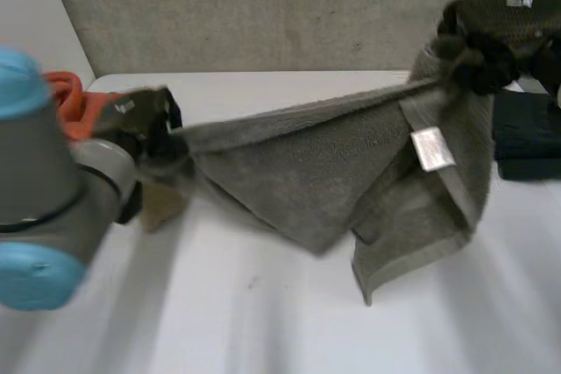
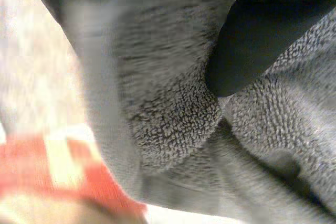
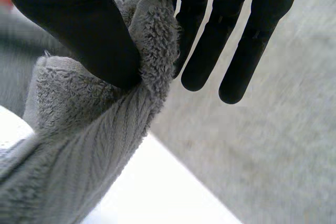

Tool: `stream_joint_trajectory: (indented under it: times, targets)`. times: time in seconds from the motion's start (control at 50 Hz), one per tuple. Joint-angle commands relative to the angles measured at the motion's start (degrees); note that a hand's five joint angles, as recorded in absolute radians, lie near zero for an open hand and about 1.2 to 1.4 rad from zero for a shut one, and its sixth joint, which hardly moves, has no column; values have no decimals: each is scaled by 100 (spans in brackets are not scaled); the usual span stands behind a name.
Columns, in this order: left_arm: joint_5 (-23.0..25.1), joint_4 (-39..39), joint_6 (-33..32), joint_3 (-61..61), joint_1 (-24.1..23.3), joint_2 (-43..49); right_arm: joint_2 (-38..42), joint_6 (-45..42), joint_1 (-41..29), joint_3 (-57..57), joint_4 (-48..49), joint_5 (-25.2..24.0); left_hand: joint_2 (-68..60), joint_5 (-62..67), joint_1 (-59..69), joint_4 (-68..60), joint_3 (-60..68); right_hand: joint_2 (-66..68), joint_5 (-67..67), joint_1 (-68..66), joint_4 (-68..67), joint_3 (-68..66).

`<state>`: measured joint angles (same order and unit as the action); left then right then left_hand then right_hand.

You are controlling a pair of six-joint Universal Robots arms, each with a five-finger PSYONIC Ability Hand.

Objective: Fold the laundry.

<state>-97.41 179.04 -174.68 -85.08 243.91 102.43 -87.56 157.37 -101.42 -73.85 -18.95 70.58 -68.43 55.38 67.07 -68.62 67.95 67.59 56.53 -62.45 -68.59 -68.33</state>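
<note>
Towel [image 1: 324,164] btwn fingers [image 3: 205,51], L hand [image 1: 145,120], R hand [image 1: 482,45]

Grey wall [image 1: 263,6] bhd white table [image 1: 263,321]

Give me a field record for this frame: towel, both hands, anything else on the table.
towel: grey, lifted, stretched between both hands, middle sagging toward the table
left hand: pinching one end
right hand: thumb and fingers pinching the other end, held higher
label: white, on the fold hanging below the right hand
other: dark folded cloth at the table's right side
</note>
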Motion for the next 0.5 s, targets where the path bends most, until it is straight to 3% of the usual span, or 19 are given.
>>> stream_joint_trajectory:
  times: [0.02,0.18,0.24,0.36,0.42,0.5]
  targets:
    - [593,-185,-1190,-44,385,-531,853,-1515,378,301,-1084,-89,-1157,1462,1293,-1138,1205,1241,1347,-1755,-1141,-1167]
    - [504,-177,-2087,746,456,698,1952,-1982,158,581,-410,711,-1157,1462,1293,-1138,1205,1241,1347,-1755,-1141,-1167]
    - [636,33,-2272,1448,412,1261,2383,-1894,62,968,442,1036,-1157,1462,1293,-1138,1205,1241,1347,-1755,-1141,-1167]
    - [733,1341,-2352,3198,420,1868,2700,-1087,17,1856,2955,1862,-1157,1462,1293,-1138,1205,1241,1347,-1755,-1141,-1167]
    - [750,2308,-2212,3655,499,1860,2586,-587,87,1918,4481,1959,-1157,1462,1293,-1138,1205,1241,1347,-1755,-1141,-1167]
    - [715,2943,-2053,3823,473,1790,2551,-312,149,1856,5603,1793,-1157,1462,1293,-1138,1205,1241,1347,-1755,-1141,-1167]
